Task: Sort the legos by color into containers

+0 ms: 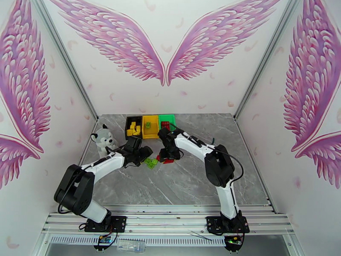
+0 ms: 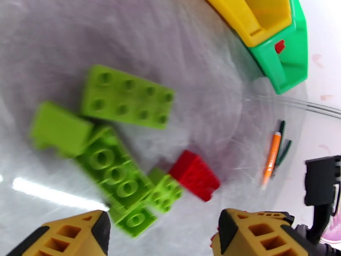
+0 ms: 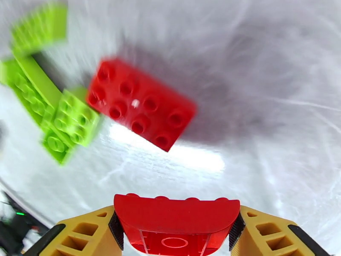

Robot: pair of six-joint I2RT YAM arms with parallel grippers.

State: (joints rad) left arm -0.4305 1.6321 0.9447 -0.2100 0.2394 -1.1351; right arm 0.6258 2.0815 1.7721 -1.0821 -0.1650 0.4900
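**Pinching a curved red lego in the right gripper**

Clamped from both sides between the yellow-tan fingers, with a row of studs showing along its far edge. Possibly raised off the grey marble table, though too blurred to say. Just beyond, flat on the table, a second red lego, studs up, touching a small green lego at one corner. More green legos to the left of that.

Left gripper: jaws spread wide, holding nothing, poised above the green cluster. Below it, a long green lego, with an eight-stud green lego just beside. Orange stick well apart, off to the right.

From above, both grippers over the loose pile near the table's middle, just in front of the containers. Black bin with yellow legos inside. Yellow bin holding a green piece, green bin holding red ones. Plush husky left of the black bin.
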